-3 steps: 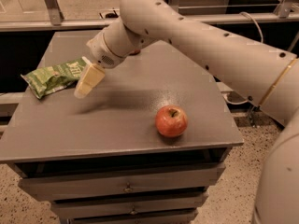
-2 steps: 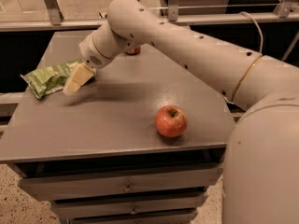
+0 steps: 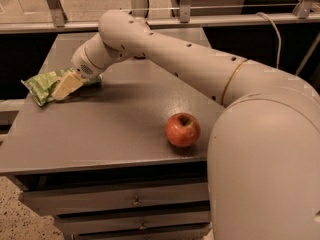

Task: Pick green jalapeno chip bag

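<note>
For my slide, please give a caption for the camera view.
Gripper over the green jalapeno chip bag at the table edge; an apple lies apart.

Dim warm overhead light, soft shadows under the apple (image 3: 183, 129) and the tool (image 3: 64, 86) at the chip bag (image 3: 41, 84).

The tool (image 3: 64, 86) lies over the inner end of the green jalapeno chip bag (image 3: 41, 85) at the left edge of the table (image 3: 110, 129). A red apple (image 3: 183, 129) stands well apart, near the front edge.
</note>
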Controlling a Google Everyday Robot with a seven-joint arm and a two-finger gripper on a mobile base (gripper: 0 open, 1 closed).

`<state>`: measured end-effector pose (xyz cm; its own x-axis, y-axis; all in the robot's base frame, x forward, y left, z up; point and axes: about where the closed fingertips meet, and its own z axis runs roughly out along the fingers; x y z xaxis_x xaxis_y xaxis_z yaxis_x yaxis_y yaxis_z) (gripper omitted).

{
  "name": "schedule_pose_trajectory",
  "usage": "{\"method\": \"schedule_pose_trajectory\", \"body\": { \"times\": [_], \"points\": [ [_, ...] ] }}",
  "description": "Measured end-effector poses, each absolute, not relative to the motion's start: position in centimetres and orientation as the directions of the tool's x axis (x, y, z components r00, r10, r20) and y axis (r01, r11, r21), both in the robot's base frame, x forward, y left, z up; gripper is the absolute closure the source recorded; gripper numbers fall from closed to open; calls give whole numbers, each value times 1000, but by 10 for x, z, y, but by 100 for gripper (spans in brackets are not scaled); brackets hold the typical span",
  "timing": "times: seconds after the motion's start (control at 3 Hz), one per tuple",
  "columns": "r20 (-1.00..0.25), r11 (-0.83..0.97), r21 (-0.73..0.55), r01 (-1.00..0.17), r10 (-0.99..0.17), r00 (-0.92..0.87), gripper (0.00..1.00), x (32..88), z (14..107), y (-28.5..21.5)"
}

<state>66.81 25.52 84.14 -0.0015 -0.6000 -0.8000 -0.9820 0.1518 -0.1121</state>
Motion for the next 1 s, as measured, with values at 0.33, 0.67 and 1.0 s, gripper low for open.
{"method": "schedule_pose_trajectory", "body": {
  "times": [0.33, 0.67, 1.0],
  "points": [
    [-808, 165, -95, -982, -589, -21, 43, 666, 839, 260],
    [-818, 180, -86, -980, -575, -34, 67, 661, 841, 257],
    [-843, 191, -93, -977, -537, -25, 90, 656, 856, 252]
  ]
}}
